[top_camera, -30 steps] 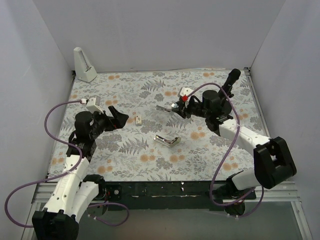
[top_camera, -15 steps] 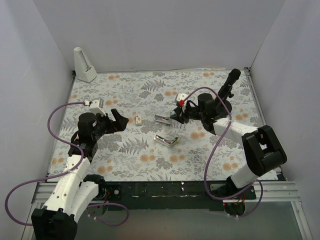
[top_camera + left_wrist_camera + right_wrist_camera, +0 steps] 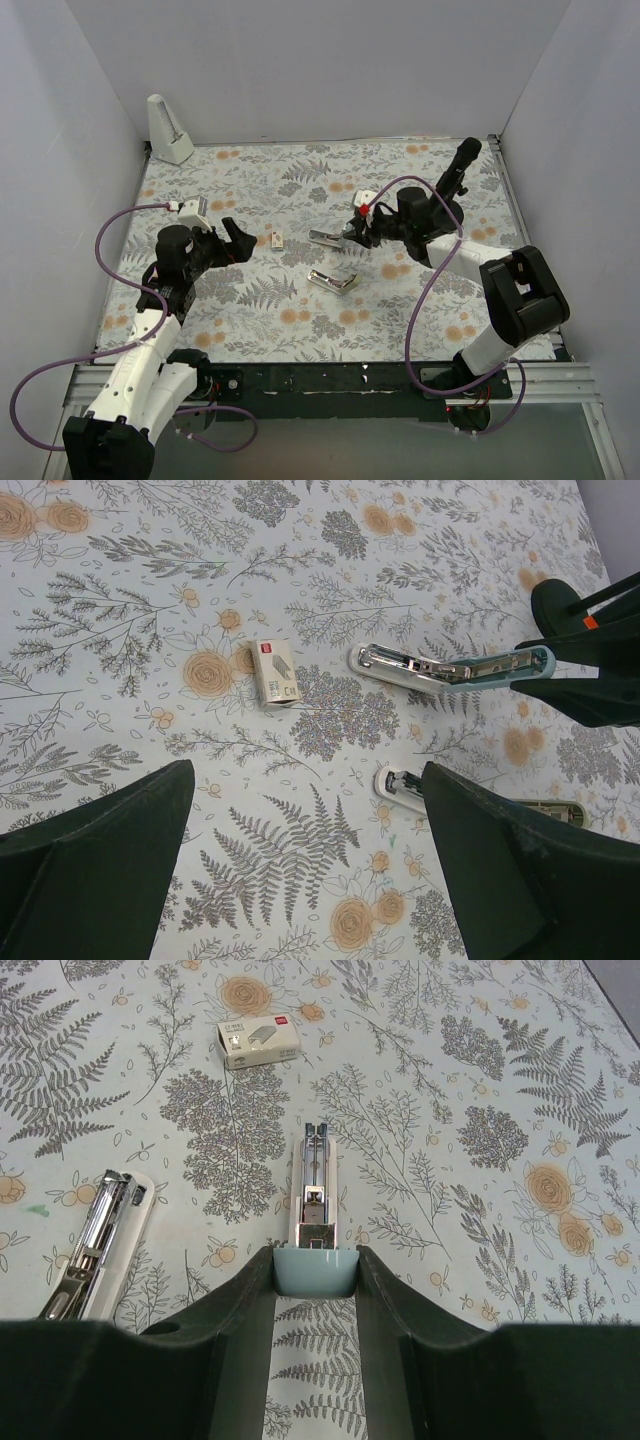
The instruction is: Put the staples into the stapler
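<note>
Clamped between the two dark fingers of the right gripper (image 3: 316,1260) is the rounded rear end of the light-blue stapler (image 3: 316,1190). The jaws are closed partway, one pad pressed against each side of the blue shell. From the right wrist view, the stapler is seen pointing straight away from the fingers, its top swung open so that the silver inner rail is exposed along its length. In the left wrist view the same stapler (image 3: 450,667) is shown with its blue arm angled up from the silver base. Whether the base rests on the floral cloth (image 3: 250,320) or is held just above it cannot be told.

Beyond the stapler's tip, slightly to one side and apart from it, the small beige-white staple box (image 3: 259,1041) is seen lying flat on the cloth, closed.

Near the held stapler, on the side toward the arm bases, a second stapler (image 3: 335,281) is laid splayed open, silver and whitish, untouched by either gripper.

Farther out, the left gripper (image 3: 238,240) is held with its jaws spread fully apart and nothing between them. It is aimed at the staple box (image 3: 277,239), which lies just beyond its fingertips.

At the back left corner a white wedge-shaped object (image 3: 168,130) stands upright.
</note>
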